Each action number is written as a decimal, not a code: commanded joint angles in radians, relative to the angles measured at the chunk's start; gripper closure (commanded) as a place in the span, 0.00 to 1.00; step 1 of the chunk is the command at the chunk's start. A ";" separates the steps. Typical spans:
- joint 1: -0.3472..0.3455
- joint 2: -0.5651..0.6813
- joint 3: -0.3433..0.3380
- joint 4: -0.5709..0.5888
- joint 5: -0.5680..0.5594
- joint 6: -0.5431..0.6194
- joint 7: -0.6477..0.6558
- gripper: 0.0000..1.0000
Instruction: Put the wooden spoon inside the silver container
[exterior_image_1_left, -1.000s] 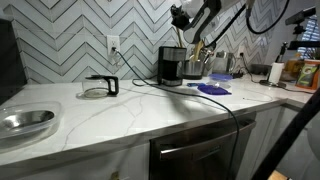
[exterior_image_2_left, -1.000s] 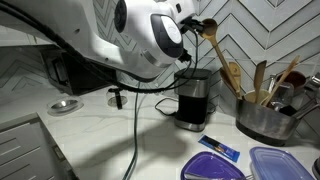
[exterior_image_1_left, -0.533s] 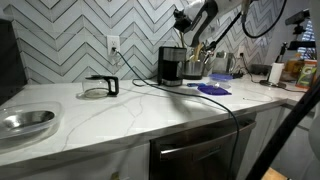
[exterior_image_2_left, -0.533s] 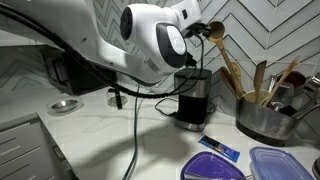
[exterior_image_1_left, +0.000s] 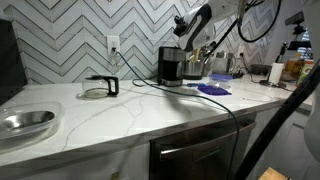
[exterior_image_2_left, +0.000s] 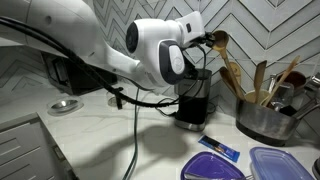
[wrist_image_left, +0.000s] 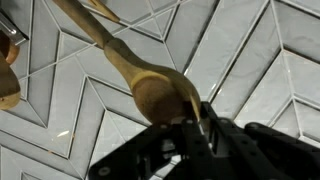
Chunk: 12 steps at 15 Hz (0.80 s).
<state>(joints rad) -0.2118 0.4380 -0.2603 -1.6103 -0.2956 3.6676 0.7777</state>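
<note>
My gripper (exterior_image_2_left: 206, 42) is shut on the bowl end of the wooden spoon (exterior_image_2_left: 219, 43). It holds the spoon in the air in front of the tiled wall, above and to the side of the dark boxy appliance (exterior_image_2_left: 193, 98). The thin handle slants down toward the silver container (exterior_image_2_left: 262, 122), which holds several other wooden utensils. In the wrist view the spoon bowl (wrist_image_left: 165, 95) sits between the fingers (wrist_image_left: 196, 137) and the handle runs to the upper left. The gripper (exterior_image_1_left: 192, 42) and the container (exterior_image_1_left: 194, 70) also show in an exterior view.
A wide metal bowl (exterior_image_1_left: 25, 121) sits at the counter's near end. A glass coffee carafe (exterior_image_1_left: 101, 86) and a black cable lie mid-counter. Blue lids (exterior_image_2_left: 212, 168) and a blue packet (exterior_image_2_left: 218, 148) lie in front of the container. Bottles stand at the far end (exterior_image_1_left: 292, 70).
The arm has carried the spoon sideways and slightly down, closer to the silver container. The grip on the spoon is unchanged.
</note>
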 joint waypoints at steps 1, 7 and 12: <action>0.013 0.018 -0.026 -0.025 0.054 0.045 -0.017 0.97; -0.043 0.041 0.053 -0.043 0.202 0.063 -0.134 0.97; -0.050 0.063 0.054 -0.049 0.231 0.075 -0.135 0.97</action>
<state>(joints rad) -0.2639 0.4911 -0.1967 -1.6361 -0.0944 3.7085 0.6442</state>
